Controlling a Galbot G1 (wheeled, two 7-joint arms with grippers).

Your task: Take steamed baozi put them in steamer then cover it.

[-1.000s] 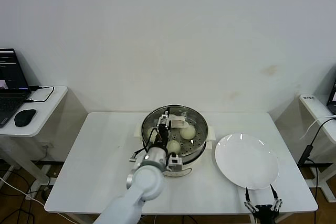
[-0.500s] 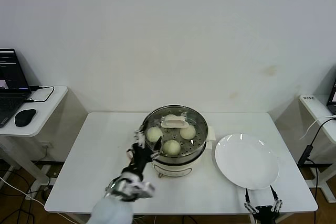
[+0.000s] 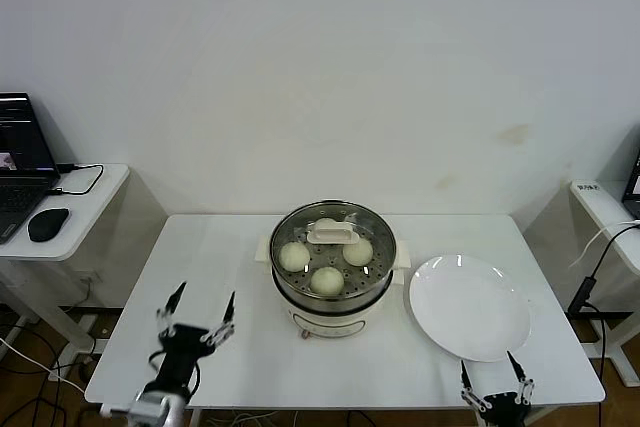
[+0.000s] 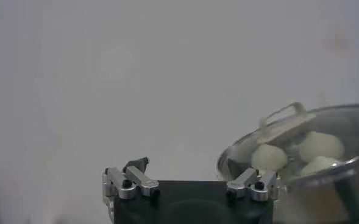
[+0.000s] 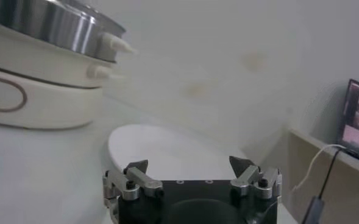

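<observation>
The steel steamer (image 3: 376, 285) stands on its white base mid-table, and the clear glass cover (image 3: 331, 235) sits on it. Several cream-white baozi (image 3: 293, 255) show through the glass on the perforated tray. My left gripper (image 3: 197, 317) hangs open and empty over the table's front left, well clear of the pot. In the left wrist view the left gripper (image 4: 190, 178) is open, with the covered steamer (image 4: 344, 176) and baozi (image 4: 269, 157) off to one side. My right gripper (image 3: 492, 387) is parked open at the front right edge. The right wrist view shows the right gripper (image 5: 190, 164) empty.
A flat white plate (image 3: 470, 307) lies right of the steamer and is seen as the plate (image 5: 167, 149) in the right wrist view. A side desk with a laptop (image 3: 18, 162) and mouse (image 3: 47, 224) stands at the far left. Another desk (image 3: 603, 202) stands at the far right.
My left gripper has let go of the cover's handle, opened and drawn back from the steamer to the table's front left. The cover stays on the pot. The right arm has barely moved.
</observation>
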